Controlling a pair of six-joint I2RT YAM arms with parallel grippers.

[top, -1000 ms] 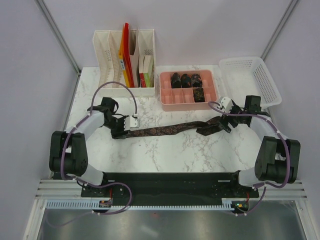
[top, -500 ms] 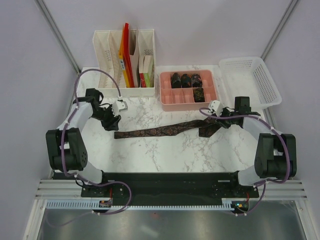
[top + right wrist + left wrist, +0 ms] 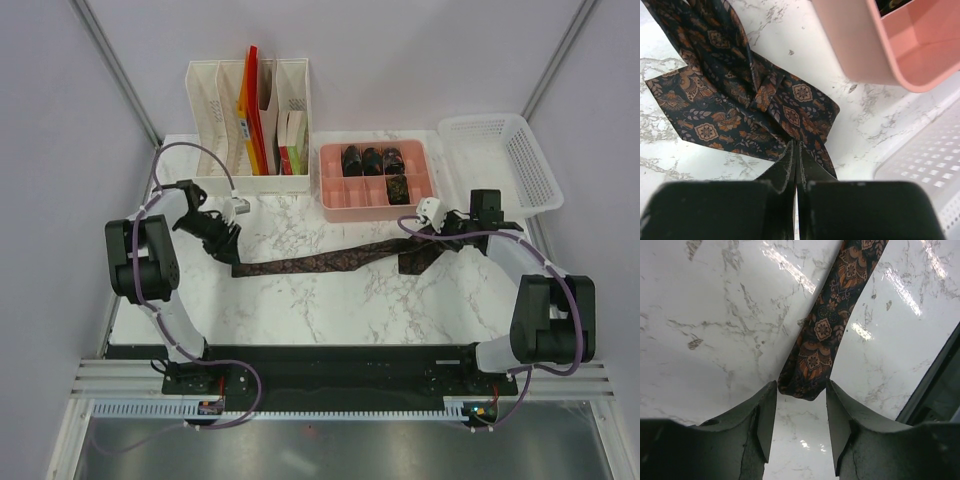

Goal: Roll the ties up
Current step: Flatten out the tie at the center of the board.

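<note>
The white marble table (image 3: 330, 300) carries one unrolled tie (image 3: 320, 261) lying across its middle from 9 to 3 o'clock. A pink tray (image 3: 326, 185) stands at 12, a white file rack (image 3: 205, 100) at 11 and a white basket (image 3: 512, 150) at 2.

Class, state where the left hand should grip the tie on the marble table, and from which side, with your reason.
Grip the tie by its narrow tip, from above at its left end: it lies flat, narrower than the gap of the open left hand.
</note>
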